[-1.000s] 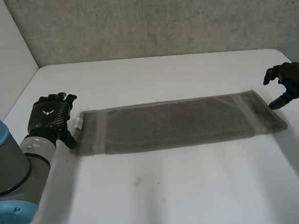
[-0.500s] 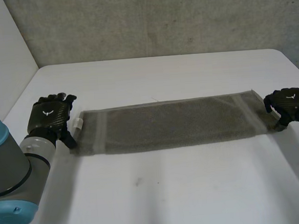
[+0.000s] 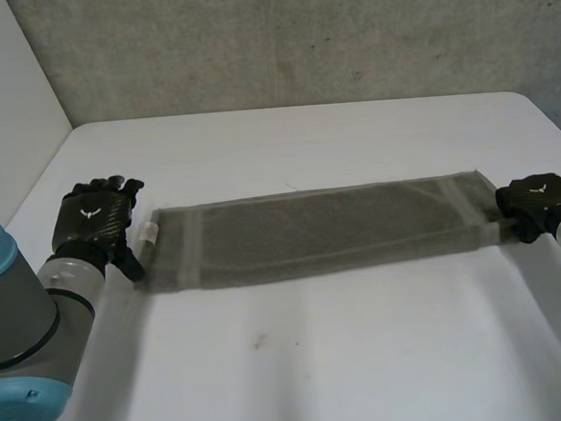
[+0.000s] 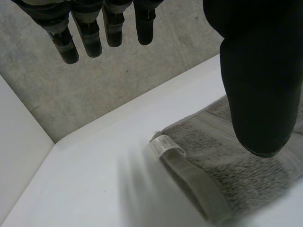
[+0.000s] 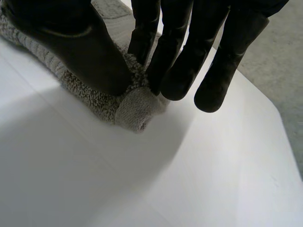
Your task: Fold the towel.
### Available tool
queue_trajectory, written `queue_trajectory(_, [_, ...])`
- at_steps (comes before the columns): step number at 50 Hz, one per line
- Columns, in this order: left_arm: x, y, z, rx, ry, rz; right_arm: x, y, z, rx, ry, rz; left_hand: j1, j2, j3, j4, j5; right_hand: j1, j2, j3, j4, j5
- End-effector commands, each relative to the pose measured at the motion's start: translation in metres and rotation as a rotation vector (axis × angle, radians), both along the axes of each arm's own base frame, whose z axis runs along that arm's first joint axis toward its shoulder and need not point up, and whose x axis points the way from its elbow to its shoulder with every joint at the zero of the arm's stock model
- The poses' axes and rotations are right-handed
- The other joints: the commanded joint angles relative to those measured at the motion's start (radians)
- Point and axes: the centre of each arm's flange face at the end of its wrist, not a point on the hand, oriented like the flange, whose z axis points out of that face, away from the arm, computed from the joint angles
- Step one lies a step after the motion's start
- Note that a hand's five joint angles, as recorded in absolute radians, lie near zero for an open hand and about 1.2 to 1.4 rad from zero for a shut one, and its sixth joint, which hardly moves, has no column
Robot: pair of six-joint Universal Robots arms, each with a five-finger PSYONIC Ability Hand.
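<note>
A grey-brown towel (image 3: 321, 232) lies flat across the table as a long strip running left to right. My left hand (image 3: 94, 224) rests just off its left end, fingers (image 4: 90, 33) straight and apart from the thumb, holding nothing. A white label (image 4: 163, 144) sticks out of that end, below the fingers. My right hand (image 3: 535, 202) is at the towel's right end. There its thumb (image 5: 80, 42) and fingers (image 5: 175, 52) pinch the bunched near corner (image 5: 135, 106) of the towel.
The white table (image 3: 320, 362) has broad bare room in front of and behind the towel. A grey wall (image 3: 297, 36) stands behind the table's far edge. The table's right edge runs close beside my right hand.
My right hand has come down and inward onto the towel's right end and closed on its near corner, which is now bunched. The left hand has stayed where it was.
</note>
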Motion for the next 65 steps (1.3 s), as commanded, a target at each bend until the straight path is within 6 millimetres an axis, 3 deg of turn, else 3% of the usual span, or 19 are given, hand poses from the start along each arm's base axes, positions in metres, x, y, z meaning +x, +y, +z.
queue_trajectory(1, [0.000,0.000,0.000,0.001,-0.001,0.001,-0.015,-0.010,0.008,-0.045,0.060,-0.101,-0.002,0.010,0.008,0.009,-0.036,0.071,0.081,0.055,0.055,0.066])
queue_trajectory(8, [0.000,0.000,0.001,-0.002,0.000,-0.002,-0.038,-0.020,0.022,-0.095,0.120,-0.162,-0.002,0.010,0.008,0.009,-0.036,0.071,0.081,0.055,0.055,0.066])
queue_trajectory(16, [-0.002,-0.003,0.010,-0.030,0.008,-0.006,-0.056,-0.034,0.071,-0.222,0.206,-0.219,-0.002,0.010,0.008,0.009,-0.036,0.071,0.081,0.055,0.055,0.066])
queue_trajectory(19, [-0.002,-0.004,0.016,-0.049,0.013,-0.005,-0.026,-0.033,0.094,-0.281,0.200,-0.165,-0.002,0.010,0.008,0.009,-0.036,0.071,0.081,0.055,0.055,0.066])
queue_trajectory(21, [-0.001,-0.007,0.029,-0.090,0.025,0.001,0.046,-0.020,0.114,-0.356,0.178,-0.008,-0.002,0.010,0.008,0.009,-0.036,0.071,0.081,0.055,0.055,0.066])
queue_trajectory(24, [-0.003,-0.012,0.044,-0.136,0.038,0.001,0.082,-0.010,0.125,-0.400,0.164,0.072,-0.002,0.010,0.008,0.009,-0.036,0.071,0.081,0.055,0.055,0.066])
queue_trajectory(26, [-0.004,-0.014,0.052,-0.159,0.047,0.000,0.142,0.016,0.134,-0.450,0.132,0.200,-0.002,0.010,0.008,0.009,-0.036,0.071,0.081,0.055,0.055,0.066])
queue_trajectory(27, [-0.004,-0.014,0.052,-0.159,0.047,0.000,0.142,0.016,0.134,-0.450,0.132,0.201,-0.002,0.010,0.008,0.009,-0.036,0.071,0.081,0.055,0.055,0.066])
queue_trajectory(29, [-0.006,-0.018,0.067,-0.204,0.063,0.000,0.197,0.049,0.125,-0.456,0.108,0.345,-0.002,0.010,0.008,0.009,-0.036,0.071,0.081,0.055,0.055,0.066])
queue_trajectory(32, [-0.008,-0.019,0.077,-0.233,0.087,-0.004,0.227,0.075,0.116,-0.453,0.099,0.441,-0.002,0.010,0.008,0.009,-0.036,0.071,0.081,0.055,0.055,0.066])
queue_trajectory(34, [-0.009,-0.020,0.081,-0.242,0.100,-0.006,0.269,0.119,0.097,-0.443,0.097,0.582,-0.002,0.010,0.008,0.009,-0.036,0.071,0.081,0.055,0.055,0.066])
queue_trajectory(40, [-0.012,-0.023,0.090,-0.260,0.143,-0.010,0.311,0.184,0.035,-0.331,0.132,0.784,-0.001,0.011,0.009,0.010,-0.036,0.071,0.081,0.055,0.055,0.066])
queue_trajectory(45, [-0.016,-0.022,0.086,-0.249,0.148,-0.022,0.319,0.210,0.006,-0.276,0.163,0.867,-0.001,0.011,0.009,0.010,-0.036,0.071,0.081,0.055,0.055,0.066])
queue_trajectory(49, [-0.021,-0.021,0.087,-0.253,0.153,-0.037,0.318,0.214,0.011,-0.286,0.165,0.884,-0.001,0.011,0.009,0.010,-0.036,0.071,0.081,0.055,0.055,0.066])
queue_trajectory(51, [-0.022,-0.023,0.089,-0.257,0.156,-0.036,0.316,0.211,0.025,-0.307,0.148,0.860,-0.001,0.011,0.009,0.010,-0.036,-0.184,-0.173,-0.200,-0.199,-0.188])
queue_trajectory(52, [-0.022,-0.023,0.089,-0.257,0.156,-0.036,0.313,0.210,0.046,-0.332,0.121,0.829,-0.001,0.011,0.009,0.010,-0.036,-1.065,-1.054,-1.080,-1.080,-1.069])
queue_trajectory(54, [-0.024,-0.027,0.098,-0.286,0.166,-0.037,0.308,0.208,0.061,-0.334,0.088,0.790,-0.001,0.011,0.009,0.010,-0.036,-1.151,-1.141,-1.167,-1.167,-1.155])
queue_trajectory(59, [-0.034,-0.025,0.112,-0.320,0.189,-0.063,0.248,0.158,0.093,-0.226,-0.071,0.481,-0.001,0.011,0.009,0.010,-0.036,-1.151,-1.141,-1.167,-1.167,-1.155])
queue_trajectory(65, [-0.039,-0.023,0.124,-0.315,0.227,-0.079,0.206,0.142,0.070,-0.092,-0.079,0.357,-0.001,0.011,0.009,0.010,-0.036,-1.151,-1.141,-1.167,-1.167,-1.155])
